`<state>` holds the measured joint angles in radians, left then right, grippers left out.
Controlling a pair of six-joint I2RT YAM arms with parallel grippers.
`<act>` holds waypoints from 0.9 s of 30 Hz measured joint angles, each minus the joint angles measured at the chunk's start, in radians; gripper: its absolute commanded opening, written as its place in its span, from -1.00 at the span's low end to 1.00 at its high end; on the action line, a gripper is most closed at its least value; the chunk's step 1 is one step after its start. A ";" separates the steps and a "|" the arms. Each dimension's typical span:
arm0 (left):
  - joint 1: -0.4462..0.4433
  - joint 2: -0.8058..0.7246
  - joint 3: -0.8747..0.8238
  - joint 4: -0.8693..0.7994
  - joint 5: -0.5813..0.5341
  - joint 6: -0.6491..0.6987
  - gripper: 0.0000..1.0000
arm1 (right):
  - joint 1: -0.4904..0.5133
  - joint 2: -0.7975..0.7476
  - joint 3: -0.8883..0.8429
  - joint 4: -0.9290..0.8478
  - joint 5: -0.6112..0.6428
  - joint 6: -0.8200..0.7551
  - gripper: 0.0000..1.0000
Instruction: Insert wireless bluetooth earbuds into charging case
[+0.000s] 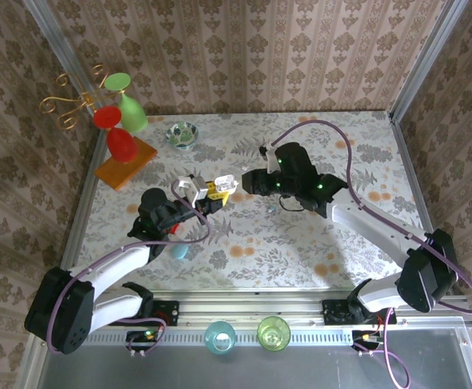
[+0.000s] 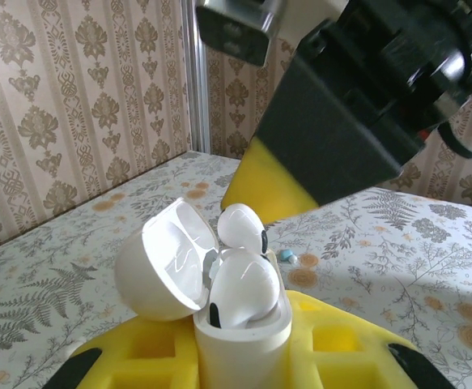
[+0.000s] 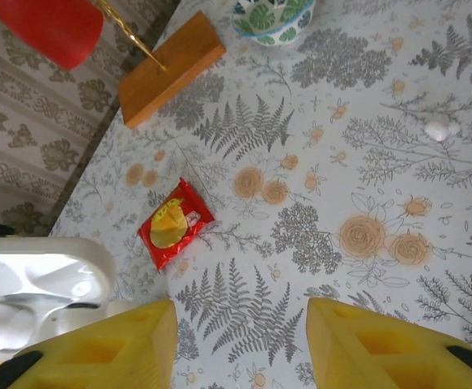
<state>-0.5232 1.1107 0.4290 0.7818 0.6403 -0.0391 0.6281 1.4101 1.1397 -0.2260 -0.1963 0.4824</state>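
The left end effector (image 2: 244, 361) holds the open case (image 2: 164, 263) — the right end effector (image 3: 240, 340) is half open. The earbuds (image 2: 242, 229) look tiny, slippery — pinch the sides.

The earbuds (image 2: 240, 285) sit in the charging case (image 2: 245, 350) within the left pincer (image 2: 244, 371), right pincer (image 3: 236, 344) just beside.

Bright, even light — soft shadows on table (image 1: 300, 243); glare on charging case (image 2: 179, 267) — wrist foregrounds slightly soft.
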 measured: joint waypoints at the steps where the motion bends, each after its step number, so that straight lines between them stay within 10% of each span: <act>1: 0.000 0.000 0.000 0.002 0.003 -0.001 -1.00 | 0.000 0.008 0.000 0.000 -0.003 0.000 -0.04; 27: 0.001 0.000 0.000 0.020 0.013 -0.021 -1.00 | 0.000 0.042 0.040 0.002 -0.036 -0.016 0.05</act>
<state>-0.5224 1.1107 0.4290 0.8021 0.6537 -0.0601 0.6281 1.4525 1.1793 -0.2245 -0.2325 0.4667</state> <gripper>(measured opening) 0.202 0.527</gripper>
